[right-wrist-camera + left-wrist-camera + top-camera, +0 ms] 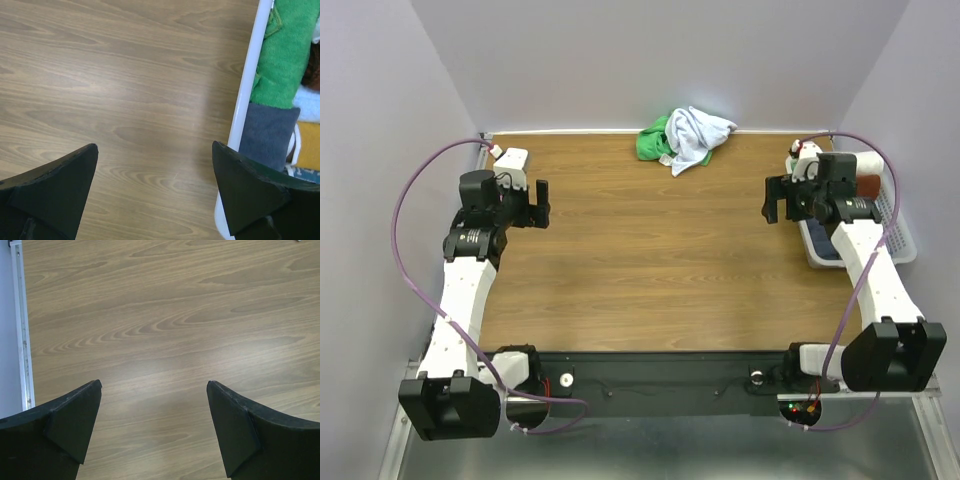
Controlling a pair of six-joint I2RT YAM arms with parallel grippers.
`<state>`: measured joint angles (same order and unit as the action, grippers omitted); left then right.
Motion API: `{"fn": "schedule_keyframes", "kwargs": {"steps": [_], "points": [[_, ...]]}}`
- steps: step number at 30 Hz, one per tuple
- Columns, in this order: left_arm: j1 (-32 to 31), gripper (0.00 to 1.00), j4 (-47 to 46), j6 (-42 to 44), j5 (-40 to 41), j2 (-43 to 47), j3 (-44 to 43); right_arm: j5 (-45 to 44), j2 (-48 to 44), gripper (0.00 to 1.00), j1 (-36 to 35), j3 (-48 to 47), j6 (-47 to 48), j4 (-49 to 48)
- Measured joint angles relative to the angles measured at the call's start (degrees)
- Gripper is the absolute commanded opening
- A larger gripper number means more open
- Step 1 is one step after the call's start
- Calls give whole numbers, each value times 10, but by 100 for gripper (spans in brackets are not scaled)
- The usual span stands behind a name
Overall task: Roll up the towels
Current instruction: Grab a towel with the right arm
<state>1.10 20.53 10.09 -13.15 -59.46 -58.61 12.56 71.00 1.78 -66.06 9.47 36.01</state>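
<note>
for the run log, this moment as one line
left hand open, empty | right hand open, empty | white towel heaped on green towel, far edge, unrolled

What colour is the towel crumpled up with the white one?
Bright green towel; top external view shows it best.

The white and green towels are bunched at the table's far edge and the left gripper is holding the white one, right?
No. The white towel and green towel are bunched at the far edge of the table, but the left gripper holds nothing: the left wrist view shows it open over bare wood.
</note>
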Motion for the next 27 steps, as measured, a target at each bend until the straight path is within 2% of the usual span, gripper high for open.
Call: {"fn": "schedule_keyframes", "kwargs": {"steps": [7,15,21,27], "points": [[0,99,-2,-9,-19,-12,0,18,126,100,0,-108,24,5],[0,99,-1,-19,-57,-25,-3,31,361,100,-6,-358,28,3],[0,99,-1,-21,-63,-25,-8,18,547,100,-38,-561,6,-7],[0,99,5,-23,-65,-25,-8,-12,678,100,-80,-671,-18,-37]]}}
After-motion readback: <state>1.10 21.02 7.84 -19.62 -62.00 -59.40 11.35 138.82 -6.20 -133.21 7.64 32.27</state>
